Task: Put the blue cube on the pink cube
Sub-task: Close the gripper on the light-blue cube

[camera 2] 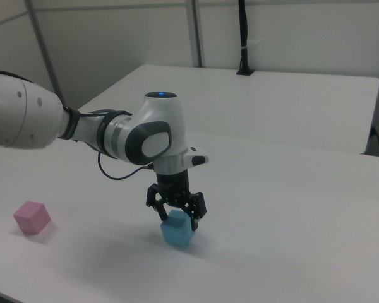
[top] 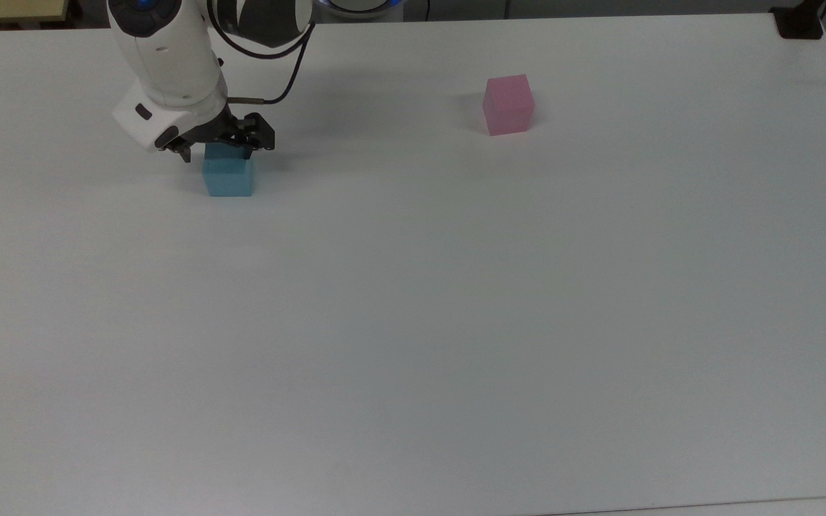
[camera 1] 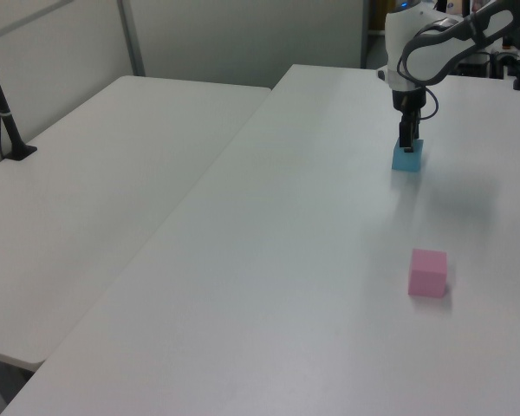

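Note:
The blue cube (top: pixel 228 179) (camera 1: pixel 406 159) (camera 2: pixel 177 232) rests on the white table (top: pixel 413 322), toward the top view's upper left. My gripper (top: pixel 217 153) (camera 1: pixel 406 145) (camera 2: pixel 177 219) hangs straight down over it. It is open, one finger on each side of the cube's upper part, and I cannot tell whether they touch it. The pink cube (top: pixel 508 105) (camera 1: pixel 428 272) (camera 2: pixel 31 218) sits alone on the table, well off to the top view's right of the blue one. The arm covers part of the blue cube's top face.
A second white table (camera 1: pixel 104 173) adjoins on the left view's left, with a black post (camera 1: pixel 4 113) clamped to its edge. A black mount (top: pixel 800 21) sits at the top view's upper right corner.

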`<state>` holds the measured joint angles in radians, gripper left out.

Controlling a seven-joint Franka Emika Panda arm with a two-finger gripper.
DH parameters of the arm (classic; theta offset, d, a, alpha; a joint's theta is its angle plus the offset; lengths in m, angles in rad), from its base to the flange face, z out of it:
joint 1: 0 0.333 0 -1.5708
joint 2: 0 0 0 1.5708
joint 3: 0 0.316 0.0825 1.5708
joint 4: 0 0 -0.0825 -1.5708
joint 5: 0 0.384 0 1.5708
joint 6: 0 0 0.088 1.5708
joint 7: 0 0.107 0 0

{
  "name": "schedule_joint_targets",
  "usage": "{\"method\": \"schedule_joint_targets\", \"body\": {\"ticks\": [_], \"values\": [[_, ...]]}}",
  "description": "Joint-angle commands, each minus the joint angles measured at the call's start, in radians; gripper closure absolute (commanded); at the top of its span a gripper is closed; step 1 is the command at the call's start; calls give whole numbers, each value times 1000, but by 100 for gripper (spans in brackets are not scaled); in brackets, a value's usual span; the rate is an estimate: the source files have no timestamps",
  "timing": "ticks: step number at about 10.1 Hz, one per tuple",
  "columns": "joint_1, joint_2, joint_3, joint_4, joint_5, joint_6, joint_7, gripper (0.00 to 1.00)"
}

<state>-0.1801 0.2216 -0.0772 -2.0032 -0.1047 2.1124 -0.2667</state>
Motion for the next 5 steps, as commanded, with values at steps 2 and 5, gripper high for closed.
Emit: {"method": "schedule_joint_targets", "body": {"ticks": [2, 5], "values": [[-1, -25, -1, -11, -6, 8, 12, 0], [8, -25, 0, -11, -3, 11, 46, 0]]}}
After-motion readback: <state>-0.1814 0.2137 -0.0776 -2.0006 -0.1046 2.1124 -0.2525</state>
